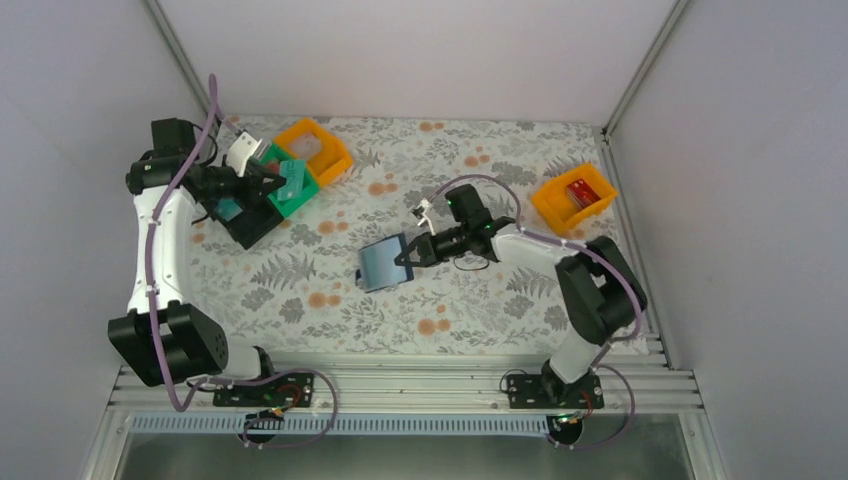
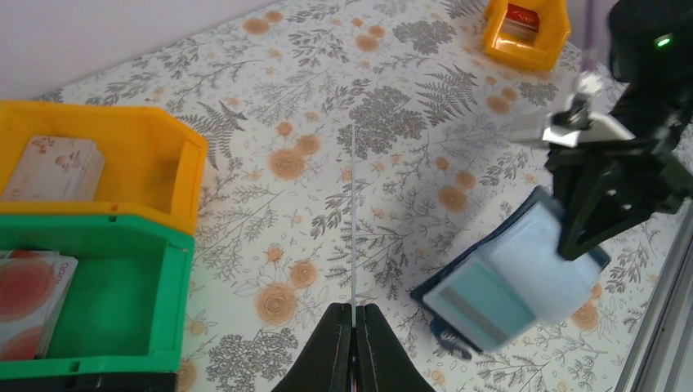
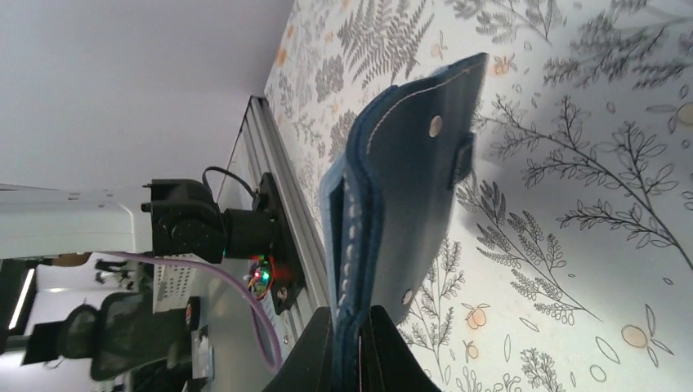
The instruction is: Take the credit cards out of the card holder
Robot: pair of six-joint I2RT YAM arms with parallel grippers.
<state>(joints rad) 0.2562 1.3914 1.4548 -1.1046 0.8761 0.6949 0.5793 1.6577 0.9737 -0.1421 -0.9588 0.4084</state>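
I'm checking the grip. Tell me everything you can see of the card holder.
The card holder is a small wallet, leather-like: dark navy outside with pale stitching and round metal snaps, lighter blue inside. The blue side faces up, the navy side down. The right gripper pinches one edge, holding it over the middle of the floral table. Nothing else visibly touches it; whether its free end rests on the table is unclear.

Card holder (image 1: pixel 381 265) at table (image 1: pixel 480 300) centre, 3 bins (image 1: pixel 308 189) clustered far left, 1 bin (image 1: pixel 548 206) far right, card (image 1: pixel 581 190) inside
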